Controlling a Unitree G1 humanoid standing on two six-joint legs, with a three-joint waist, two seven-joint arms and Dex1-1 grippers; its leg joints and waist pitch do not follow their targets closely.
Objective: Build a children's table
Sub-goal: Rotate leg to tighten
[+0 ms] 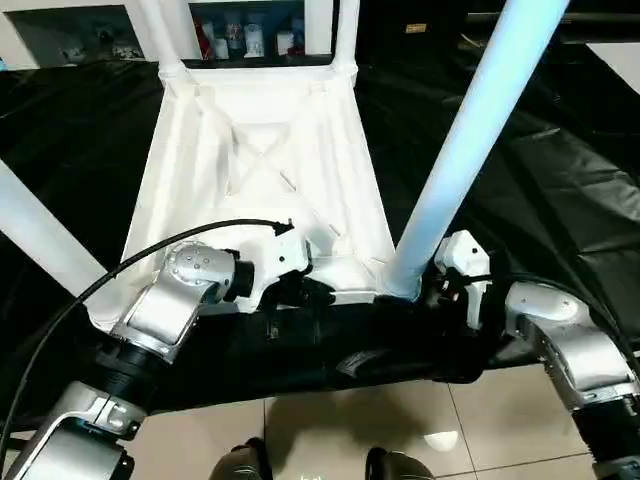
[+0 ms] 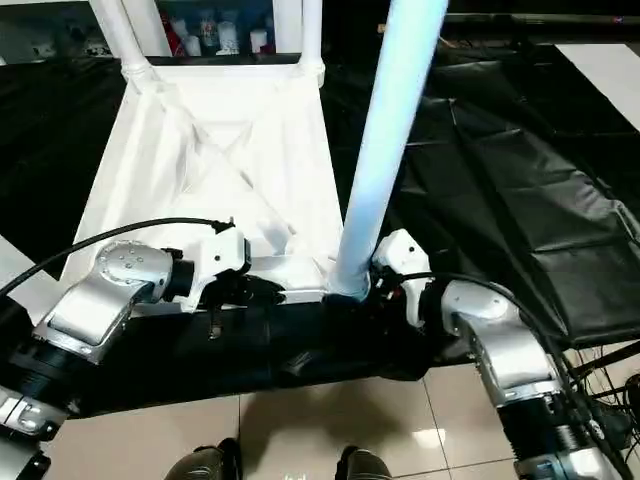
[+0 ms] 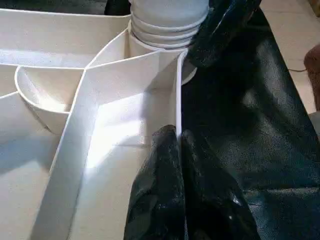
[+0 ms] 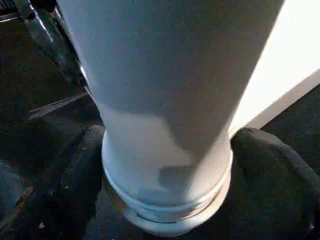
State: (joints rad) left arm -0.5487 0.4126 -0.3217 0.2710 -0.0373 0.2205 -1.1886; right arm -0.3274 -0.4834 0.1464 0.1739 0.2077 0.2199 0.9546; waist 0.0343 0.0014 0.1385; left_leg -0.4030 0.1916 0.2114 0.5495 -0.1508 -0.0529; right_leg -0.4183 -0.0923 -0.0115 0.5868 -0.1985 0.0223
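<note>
The children's table lies upside down on black cloth, its white ribbed top (image 1: 260,170) facing up. Legs stand in the far left socket (image 1: 160,35), the far right socket (image 1: 345,35) and the near left socket (image 1: 40,235). A fourth leg (image 1: 470,140) rises from the near right corner socket (image 3: 167,30). My left gripper (image 3: 176,135) is shut on the top's thin near rim, close to that corner. My right gripper (image 4: 167,165) is open, one black finger (image 4: 75,175) on each side of that leg's ringed base.
Black cloth (image 1: 560,200) covers the work surface around the top and hangs over the near edge. Beige floor tiles (image 1: 330,430) lie below. Shelves with small items (image 1: 240,40) stand at the back. A black cable (image 1: 150,255) arches over my left forearm.
</note>
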